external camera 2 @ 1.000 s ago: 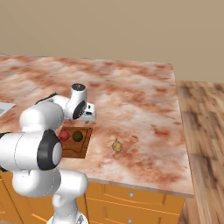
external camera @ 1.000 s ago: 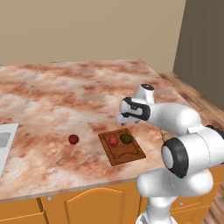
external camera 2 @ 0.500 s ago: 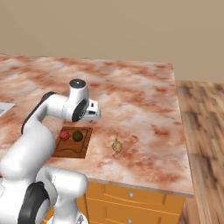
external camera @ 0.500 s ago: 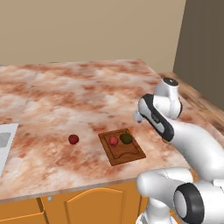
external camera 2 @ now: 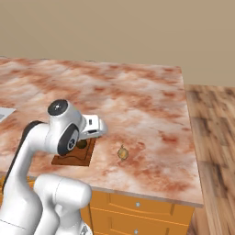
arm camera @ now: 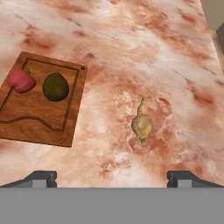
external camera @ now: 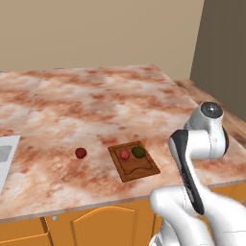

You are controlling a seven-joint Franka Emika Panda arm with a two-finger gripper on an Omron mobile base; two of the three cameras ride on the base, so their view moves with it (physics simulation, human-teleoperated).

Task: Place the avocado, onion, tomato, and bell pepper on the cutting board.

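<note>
Gripper point(arm camera: 112, 177) spread wide & empty above counter point(arm camera: 144, 48), onion point(arm camera: 142, 124) just ahead betw fingertips, right of cutting board point(arm camera: 41, 122)

Wooden cutting board point(arm camera: 39, 118) on glossy marble counter point(arm camera: 144, 48)

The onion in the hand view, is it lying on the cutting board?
No, the onion lies on the bare marble counter, apart from the cutting board, which holds the avocado and a red vegetable.

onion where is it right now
The onion lies on the bare marble counter, off the cutting board, apart from its edge on the side nearer the avocado; in the hand view it sits right of the board.
</note>
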